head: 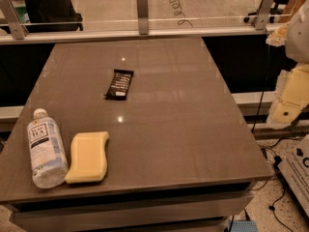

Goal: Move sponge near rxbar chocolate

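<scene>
The pale yellow sponge (pixel 88 156) lies flat on the grey table (pixel 183 129) near its front left corner. The rxbar chocolate (pixel 119 84), a black bar with white lettering, lies flat near the middle of the table, further back and slightly right of the sponge. My gripper (pixel 291 96) hangs off the table's right side, beyond its edge, far from both objects and holding nothing that I can see.
A clear bottle with a white label (pixel 45 149) lies on its side just left of the sponge, almost touching it. A glass railing with metal posts (pixel 142 11) runs behind the table. Cables lie on the floor at the right (pixel 277 197).
</scene>
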